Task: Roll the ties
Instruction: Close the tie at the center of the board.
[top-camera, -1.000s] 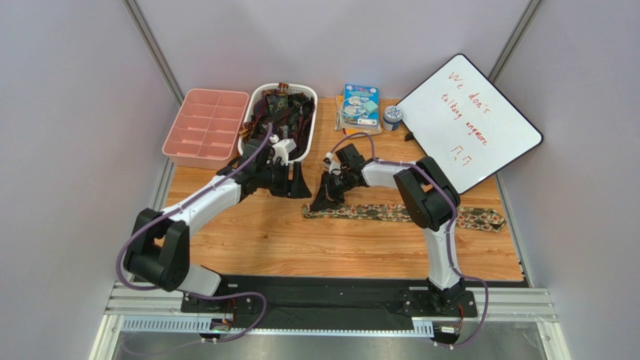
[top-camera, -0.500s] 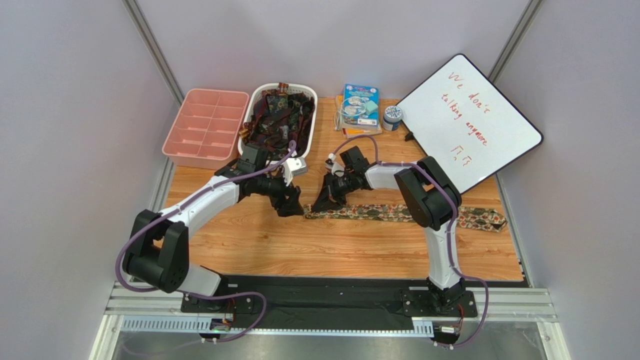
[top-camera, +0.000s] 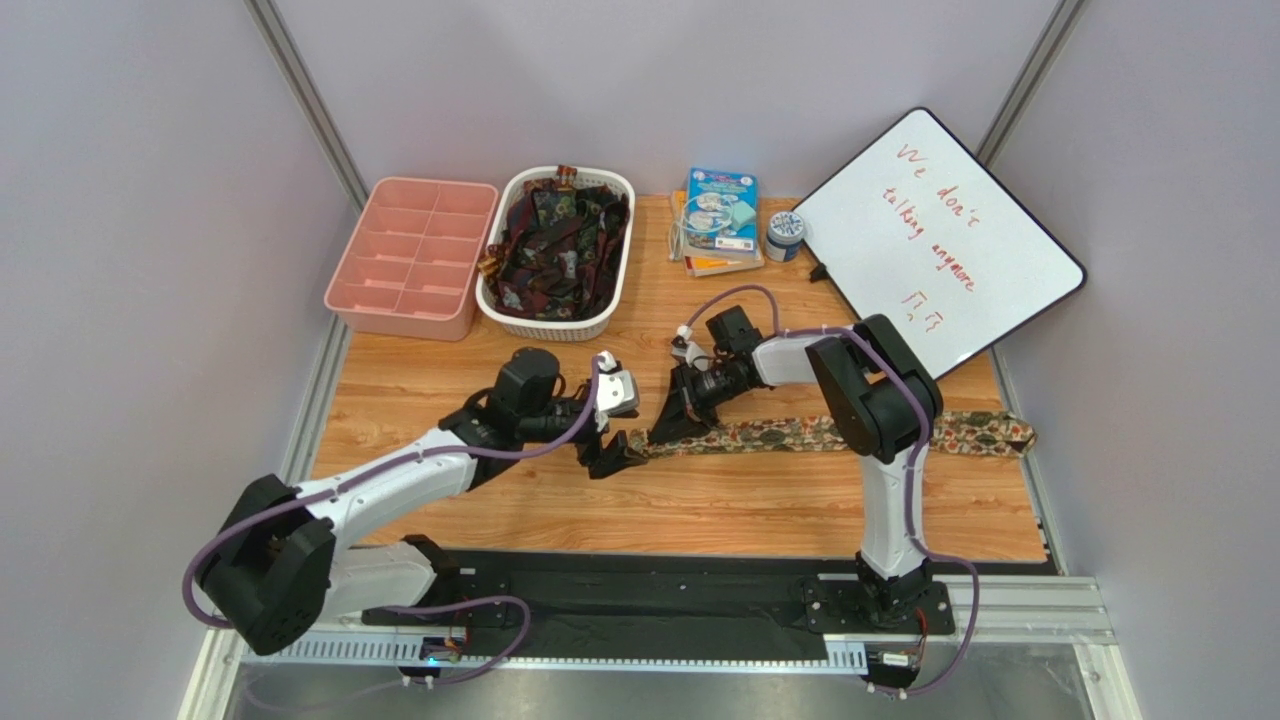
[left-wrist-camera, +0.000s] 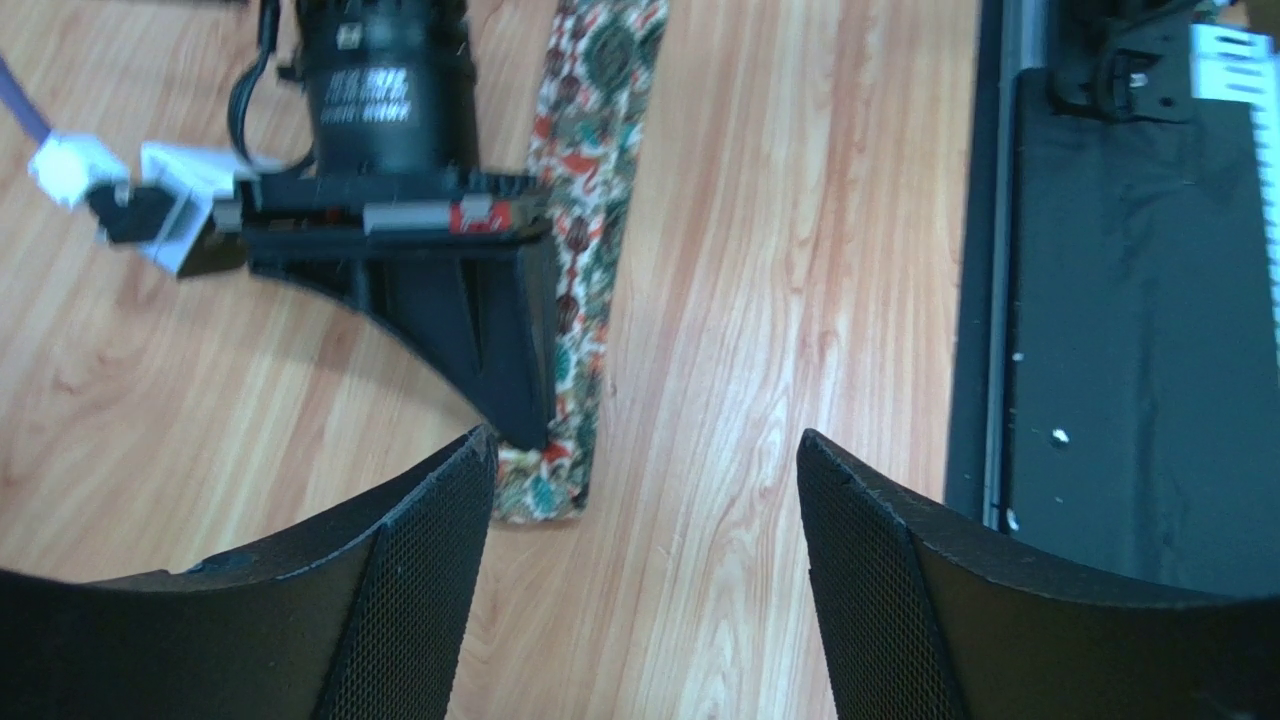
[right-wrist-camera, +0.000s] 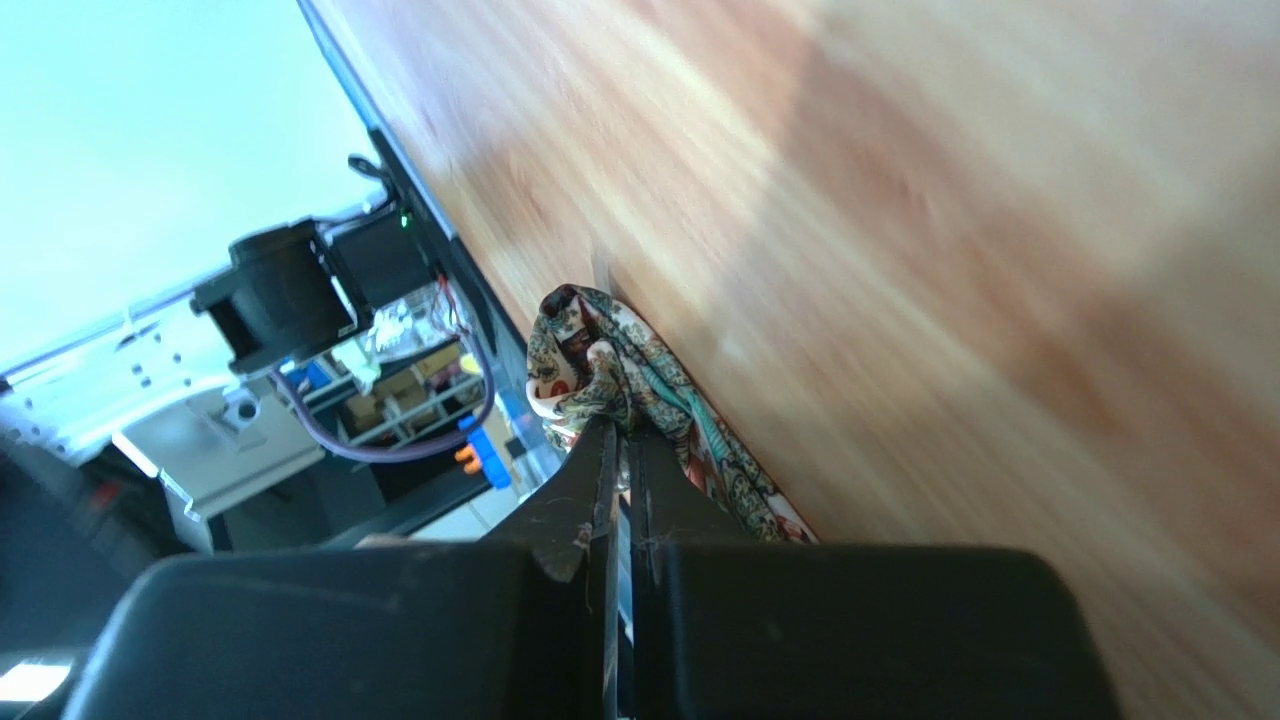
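Top view, tie: an olive-and-tan tie (top-camera: 774, 437) with a dense floral print lies flat on the desk (top-camera: 721, 510), running from 9 to 3 o'clock, right of centre.
Top view, right hand: the right hand (top-camera: 673, 428) sits on the tie's 9 o'clock end.
Top view, left hand: the left hand (top-camera: 616, 450) is just beside that end, at its 9 o'clock.
Top view, other ties: dark ties (top-camera: 556, 240) are heaped in a white basket (top-camera: 549, 330) toward 12 o'clock.
Left wrist view: fingers (left-wrist-camera: 421, 600) are spread apart and hold nothing; the tie's tip lies at 7 o'clock.
Right wrist view: fingers are pressed together, clamped on the tie's folded-over end.
Handling: it is probably light, limp and slippery. Grip it at the pinched end, or the roll will likely loosen.
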